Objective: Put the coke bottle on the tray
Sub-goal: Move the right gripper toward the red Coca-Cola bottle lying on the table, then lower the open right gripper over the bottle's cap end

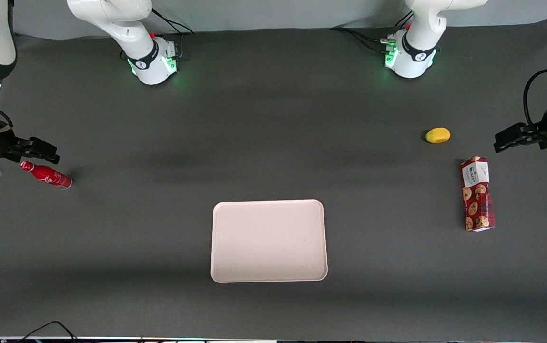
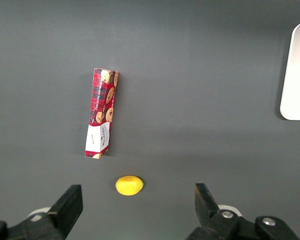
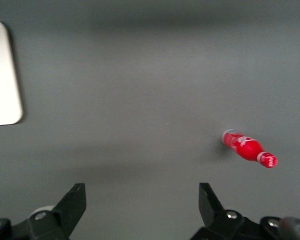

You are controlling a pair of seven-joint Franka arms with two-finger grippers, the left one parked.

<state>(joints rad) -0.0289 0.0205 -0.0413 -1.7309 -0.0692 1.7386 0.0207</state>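
Observation:
The coke bottle (image 1: 45,174) is a small all-red bottle with white script, standing upright on the dark table at the working arm's end; it also shows in the right wrist view (image 3: 249,148). My right gripper (image 1: 40,150) hangs above the table just farther from the front camera than the bottle, open and holding nothing; its fingertips (image 3: 141,192) are spread wide over bare mat, apart from the bottle. The pale pinkish-white tray (image 1: 268,240) lies flat near the table's middle, nearer the front camera, with nothing on it; its rim (image 3: 2,75) also shows from the wrist.
A red cookie box (image 1: 477,194) lies toward the parked arm's end of the table, with a yellow lemon (image 1: 438,135) a little farther from the front camera. Both arm bases (image 1: 152,59) stand at the back edge.

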